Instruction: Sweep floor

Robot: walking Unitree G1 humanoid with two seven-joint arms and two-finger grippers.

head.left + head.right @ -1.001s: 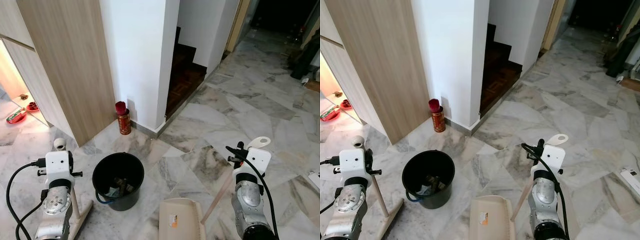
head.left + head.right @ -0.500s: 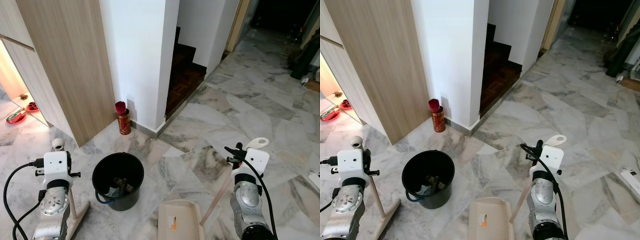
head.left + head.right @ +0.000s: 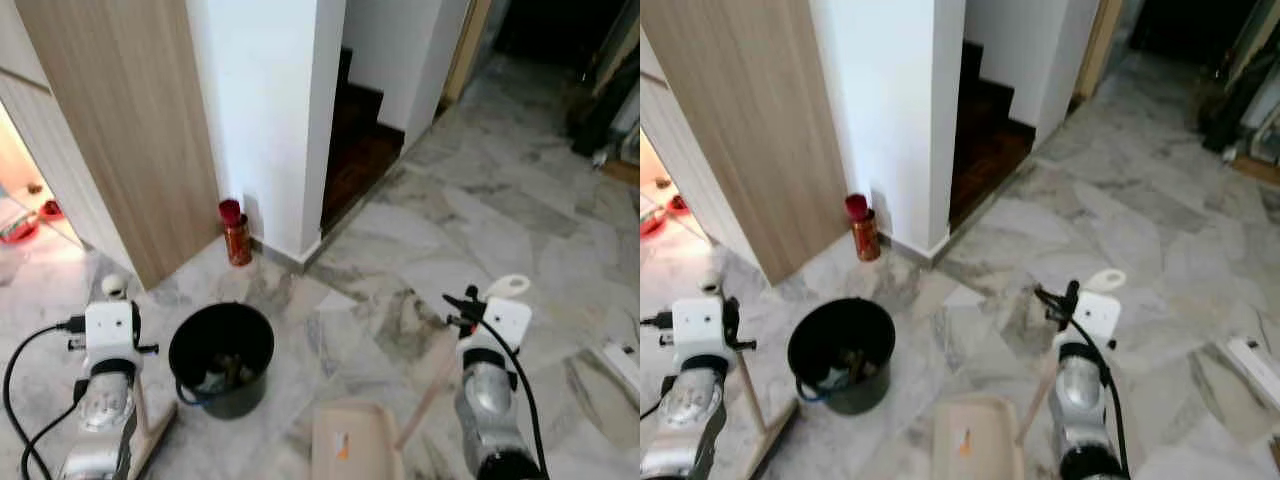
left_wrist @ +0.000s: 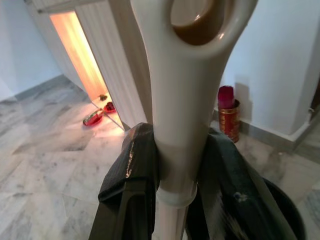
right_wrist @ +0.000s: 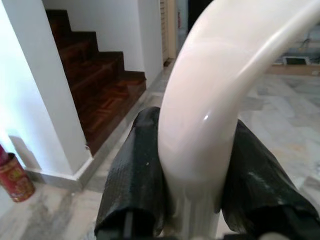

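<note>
My left gripper (image 4: 177, 165) is shut on the cream broom handle (image 4: 182, 100), its black fingers (image 4: 132, 172) pressed to both sides just below the handle's looped top. The broom's head (image 3: 150, 440) rests on the marble floor at my lower left. My right gripper (image 5: 192, 165) is shut on the white dustpan handle (image 5: 210, 110). That handle (image 3: 432, 385) slants down to the cream dustpan (image 3: 355, 445) on the floor in front of me. A black bucket (image 3: 220, 355) with some rubbish inside stands between the broom and the dustpan.
A red tin (image 3: 236, 238) stands against the white pillar (image 3: 265, 110). Dark wooden stairs (image 3: 355, 140) rise behind it. A wood-panelled wall (image 3: 120, 130) is on the left. Open marble floor (image 3: 500, 200) stretches ahead to the right, with a white flat object (image 3: 620, 360) at the right edge.
The whole picture has shifted slightly and blurred, so the camera has moved. Both grippers keep the same hold on the broom and the dustpan handle.
</note>
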